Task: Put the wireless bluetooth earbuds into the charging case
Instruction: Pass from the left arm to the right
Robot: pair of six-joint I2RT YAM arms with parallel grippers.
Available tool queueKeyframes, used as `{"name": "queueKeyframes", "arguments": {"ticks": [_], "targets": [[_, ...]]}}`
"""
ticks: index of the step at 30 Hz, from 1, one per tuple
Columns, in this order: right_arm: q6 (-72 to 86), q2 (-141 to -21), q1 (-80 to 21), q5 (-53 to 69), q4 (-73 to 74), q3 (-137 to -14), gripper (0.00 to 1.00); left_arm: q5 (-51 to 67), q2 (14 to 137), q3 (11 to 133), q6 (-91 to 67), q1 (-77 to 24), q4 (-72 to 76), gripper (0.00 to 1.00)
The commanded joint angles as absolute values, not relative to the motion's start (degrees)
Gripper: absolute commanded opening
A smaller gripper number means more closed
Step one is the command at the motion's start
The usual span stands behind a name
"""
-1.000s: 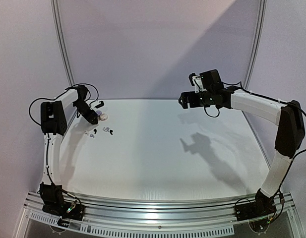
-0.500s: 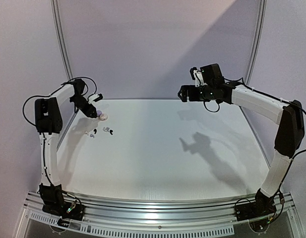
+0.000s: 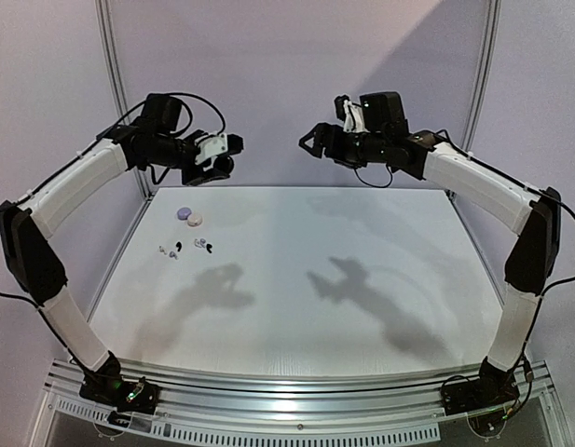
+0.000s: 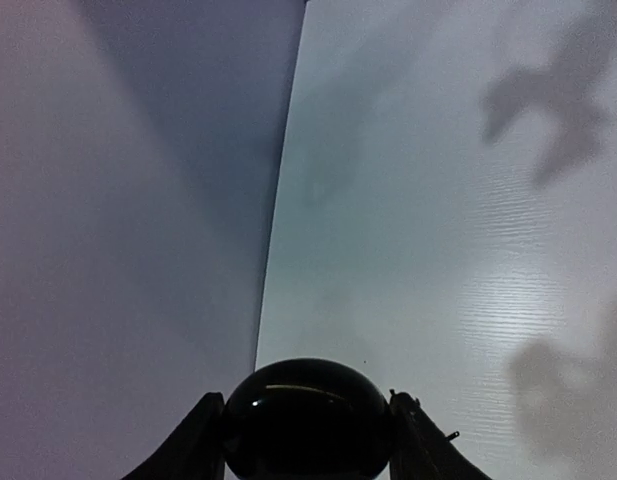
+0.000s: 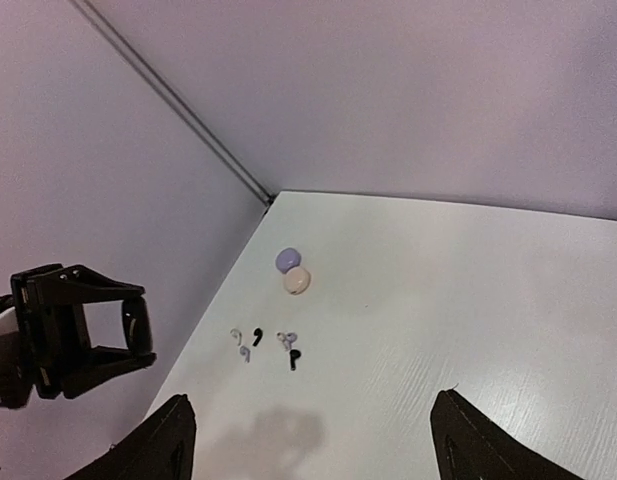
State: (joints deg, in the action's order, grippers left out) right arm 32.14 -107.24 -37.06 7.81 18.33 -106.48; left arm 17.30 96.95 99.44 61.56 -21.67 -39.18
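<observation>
1. The wireless bluetooth earbuds [image 5: 293,357] lie loose in a small scatter on the worktop [image 3: 296,335]. In the overhead view they sit at about 9 o'clock, near the left edge. Some are black and some pale, and neither arm touches them.
2. At 12 o'clock from that scatter sit a lavender puck [image 5: 287,260] and a pale puck [image 5: 297,281], side by side (touching or nearly so).
3. The left jaws hang high above the worktop, clamped at a middling width on a glossy black case [image 4: 306,415]. Its dome bulges between the fingers; whether its lid is open cannot be told.
4. The right jaws stand wide with nothing between them, high over the worktop's 12 o'clock edge and well apart from the buds.
5. Each bud is probably feather-light, hard and smooth. Being rounded, it could skitter or squirt out of a pinch.
6. The best hold is likely across a bud's stem or flattest sides, low to the worktop, with a gentle squeeze.
7. The case looks rigid and slick, so a grip across its widest flanks seems safest.
</observation>
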Motion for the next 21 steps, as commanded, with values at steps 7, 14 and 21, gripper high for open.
{"name": "queueKeyframes", "arguments": {"ticks": [7,14,21], "targets": [[34.45,-111.22,-42.92,25.02,7.44,-105.8,0.76,12.39,88.93,81.85,74.93,-31.34,-17.32,0.46],[36.92,-115.92,-44.18,26.77,5.68,-107.88,0.69,12.13,89.45,83.46,71.98,-32.08,-18.27,0.45],[38.73,-118.09,-44.95,28.26,2.07,-108.02,0.64,13.43,89.32,83.07,70.79,-32.17,-18.72,0.45]]}}
